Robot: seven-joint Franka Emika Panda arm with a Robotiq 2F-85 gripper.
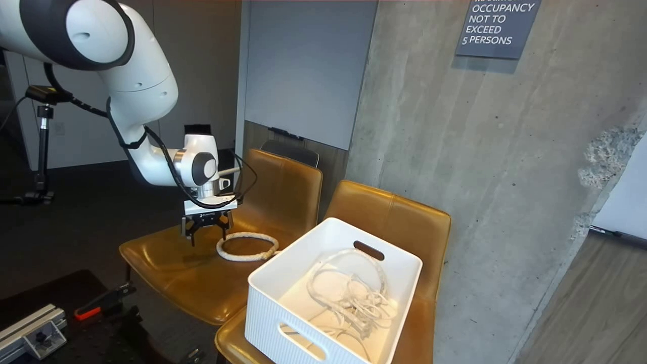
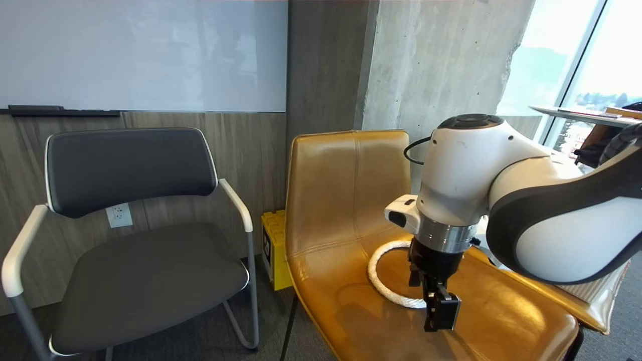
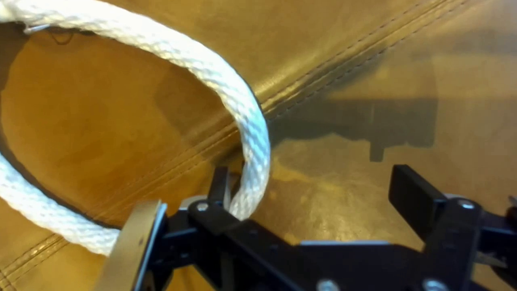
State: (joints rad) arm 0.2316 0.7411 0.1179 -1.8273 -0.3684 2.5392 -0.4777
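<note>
A white braided rope ring (image 3: pixel 255 133) lies on the seat of a tan leather chair (image 1: pixel 172 260); both exterior views show it too. My gripper (image 3: pixel 309 176) is open above the seat, at the ring's edge. In the wrist view, one black finger (image 3: pixel 220 186) overlaps the inside of the ring, and the rope runs just beside it. The opposite finger (image 3: pixel 416 198) is outside the ring, over bare leather. Nothing is gripped. Part of the rope is hidden under the finger linkage. Whether the finger touches the rope, I cannot tell. In an exterior view the gripper (image 1: pixel 208 237) points down beside the ring.
A white bin (image 1: pixel 268 316) holding pale cables (image 1: pixel 361 316) stands on a second tan chair (image 1: pixel 399 210), close to the ring. A grey chair (image 2: pixel 150 271) and a yellow box (image 2: pixel 277 250) are nearby. Behind the chairs rises a concrete wall (image 1: pixel 495 167).
</note>
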